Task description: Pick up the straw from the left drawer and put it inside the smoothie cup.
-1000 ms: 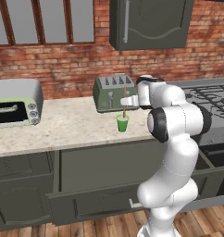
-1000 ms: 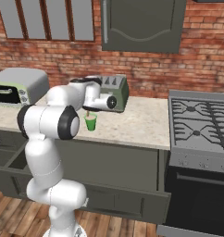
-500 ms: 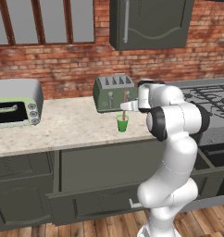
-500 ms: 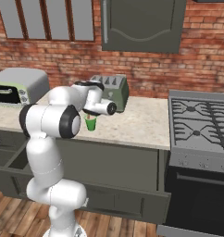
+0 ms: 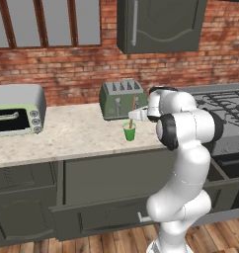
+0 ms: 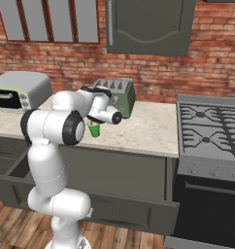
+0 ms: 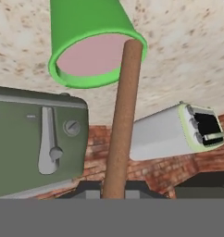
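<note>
White arm w/ dark joints rises from base, elbow bent high, forearm reaching fwd over the speckled beige stone counter (image 5: 72,136); wrist turned so the two-finger gripper (image 5: 132,117) sits just above the small tapered translucent green cup (image 5: 130,131), right by the grey-green 4-slot toaster (image 5: 121,99).

Gripper jaws nearly closed, pinching the thin straight orange-brown straw (image 7: 123,120). In hand view the straw runs from btwn the fingertips up to the cup's (image 7: 93,44) rim, its far end at/over the rim edge; can't tell if the tip is inside yet.

Room: cup stands apart from counter front edge, toaster (image 6: 120,95) close behind it, open counter to its left toward the silver & pale-green toaster oven (image 5: 17,108). Black gas stove (image 6: 209,131) off to arm's right, well apart. Wide shallow dark grey-green drawer (image 5: 99,217) below the counter is pulled out, front panel near the arm's lower body.

Contents: cup holds flat pinkish smoothie (image 7: 88,53). Drawer interior looks empty.
</note>
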